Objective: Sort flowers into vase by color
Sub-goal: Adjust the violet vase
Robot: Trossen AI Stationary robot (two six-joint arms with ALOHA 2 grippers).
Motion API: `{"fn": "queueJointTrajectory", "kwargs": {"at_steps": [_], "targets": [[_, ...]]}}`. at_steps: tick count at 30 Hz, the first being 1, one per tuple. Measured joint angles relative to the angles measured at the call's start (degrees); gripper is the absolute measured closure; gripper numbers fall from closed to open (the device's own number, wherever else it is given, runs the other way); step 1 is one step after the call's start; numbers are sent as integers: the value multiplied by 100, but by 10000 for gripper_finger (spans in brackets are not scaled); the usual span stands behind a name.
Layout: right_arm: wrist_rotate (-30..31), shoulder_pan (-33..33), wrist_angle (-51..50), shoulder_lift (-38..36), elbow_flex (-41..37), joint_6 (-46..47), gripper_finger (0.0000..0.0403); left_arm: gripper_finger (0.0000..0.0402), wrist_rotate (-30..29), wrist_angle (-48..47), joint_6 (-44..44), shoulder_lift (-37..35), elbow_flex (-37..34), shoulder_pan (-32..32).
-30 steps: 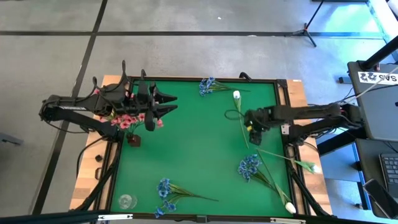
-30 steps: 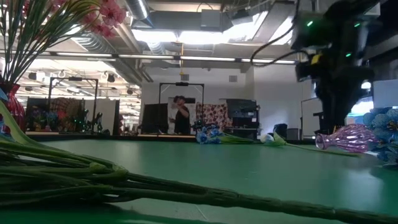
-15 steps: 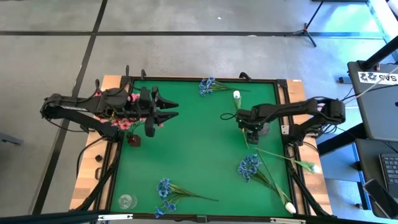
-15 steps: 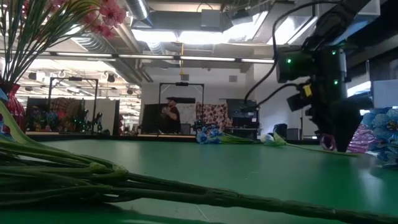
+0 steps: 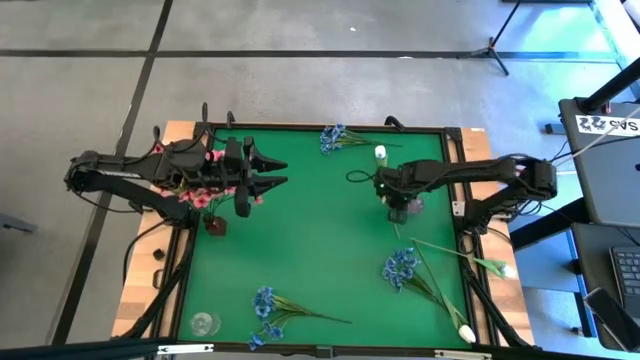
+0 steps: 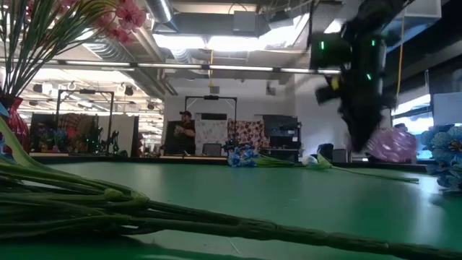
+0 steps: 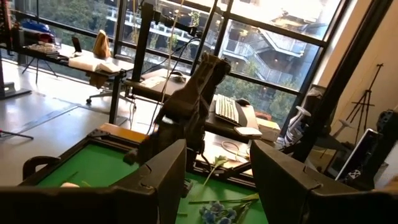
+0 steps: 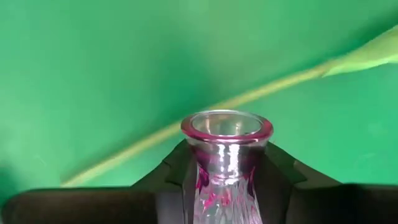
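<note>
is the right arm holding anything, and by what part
Yes: the right gripper holds a pink glass vase by its narrow neck, just under the rim.

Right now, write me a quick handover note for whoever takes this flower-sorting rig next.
Right gripper: shut on the pink glass vase by its neck, lifted off the green mat at the right side.
Left gripper: open, empty, hovering by the dark vase of pink flowers at the left edge.
Done: pink flowers are in their vase.
Left: three blue bunches and the white buds lie loose on the mat. A clear vase stands empty at the near-left corner.
</note>
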Motion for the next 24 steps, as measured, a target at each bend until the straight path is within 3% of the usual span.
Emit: {"fn": "queueJointTrajectory", "kwargs": {"at_steps": [5, 13, 17, 24], "targets": [[560, 4, 977, -1234, -120, 1109, 292, 227, 7, 4, -2, 0, 1, -4], [2117, 4, 3644, -3361, -2024, 2045, 292, 227, 9, 28, -11, 0, 1, -2], [2731, 4, 5244, -3653, -3017, 2148, 292, 227, 9, 31, -13, 0, 1, -2], [3644, 4, 7324, -3512, -4211, 1652, 292, 227, 12, 21, -20, 0, 0, -2]]}}
